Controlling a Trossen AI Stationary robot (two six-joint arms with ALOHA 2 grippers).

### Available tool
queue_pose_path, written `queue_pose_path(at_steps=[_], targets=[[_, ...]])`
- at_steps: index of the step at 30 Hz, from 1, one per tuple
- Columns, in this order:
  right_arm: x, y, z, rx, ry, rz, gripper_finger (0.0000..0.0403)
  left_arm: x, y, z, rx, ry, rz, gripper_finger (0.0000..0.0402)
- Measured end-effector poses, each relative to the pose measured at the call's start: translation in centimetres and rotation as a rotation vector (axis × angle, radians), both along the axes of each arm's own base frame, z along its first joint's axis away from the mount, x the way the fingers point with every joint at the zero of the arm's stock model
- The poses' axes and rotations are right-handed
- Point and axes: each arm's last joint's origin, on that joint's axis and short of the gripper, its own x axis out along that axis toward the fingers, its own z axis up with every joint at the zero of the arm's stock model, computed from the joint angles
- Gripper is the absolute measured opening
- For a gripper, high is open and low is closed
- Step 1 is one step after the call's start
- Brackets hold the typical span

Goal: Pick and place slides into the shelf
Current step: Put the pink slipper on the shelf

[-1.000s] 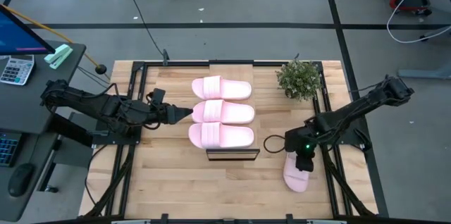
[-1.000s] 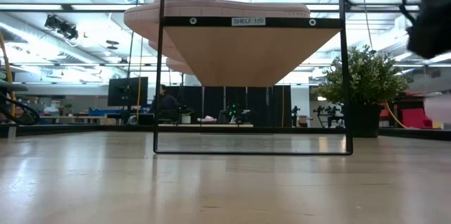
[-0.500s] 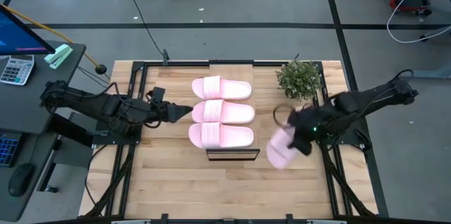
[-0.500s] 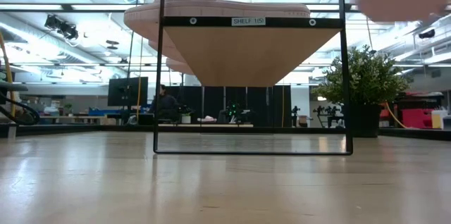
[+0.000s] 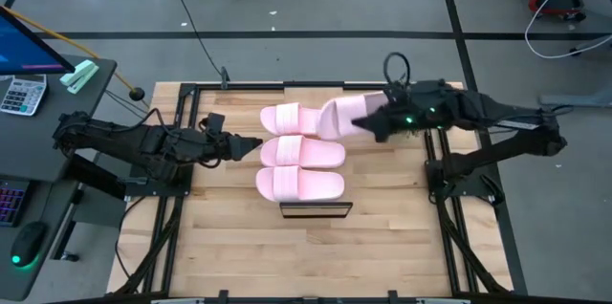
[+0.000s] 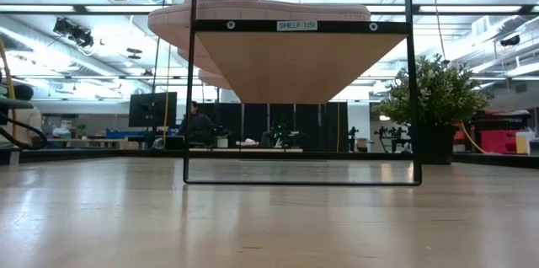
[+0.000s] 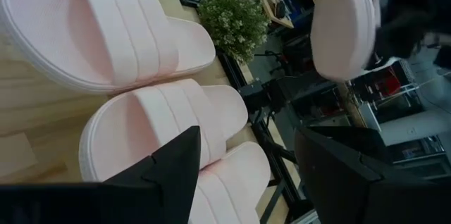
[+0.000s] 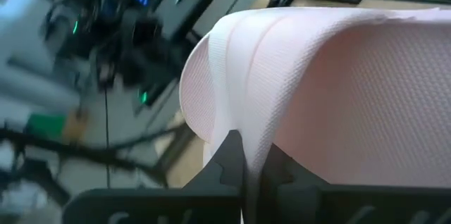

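Observation:
Three pale pink slides [image 5: 303, 152] lie side by side on top of the shelf [image 6: 299, 70], resting on their soles. My right gripper [image 5: 375, 122] is shut on the fourth slide [image 5: 342, 114] and holds it in the air over the shelf's far end. This slide also shows in the left wrist view [image 7: 342, 30]. My left gripper [image 5: 252, 148] is open and empty at the shelf's left side, pointing at the middle slide [image 7: 162, 122]. My right gripper pinches the fourth slide at the edge of its ribbed strap [image 8: 236, 104] between its two fingers [image 8: 231, 159]. It comes from the table's right side, about level. The slide is lifted clear and tilted, above the far slide on the shelf.
A potted plant [image 6: 438, 99] stands at the table's far right, under my right arm. The shelf's black frame [image 5: 316, 210] ends toward the near edge. Bare wooden tabletop [image 5: 316, 256] lies in front of the shelf and at its near right.
My right gripper has lifted the fourth slide off the table's near right part and carried it up, toward the far edge and left, to above the shelf's far end. The slide has turned about and now hangs tilted in the air.

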Motion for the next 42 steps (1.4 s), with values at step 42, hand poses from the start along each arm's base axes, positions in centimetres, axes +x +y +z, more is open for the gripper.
queue_pose_path(at_steps=[42], targets=[[8.4, -11.7, -5.4, 0.290, -0.114, -0.294, 0.0007, -6.2, 10.0, 1.2, 0.125, 0.084, 0.090, 0.0231]])
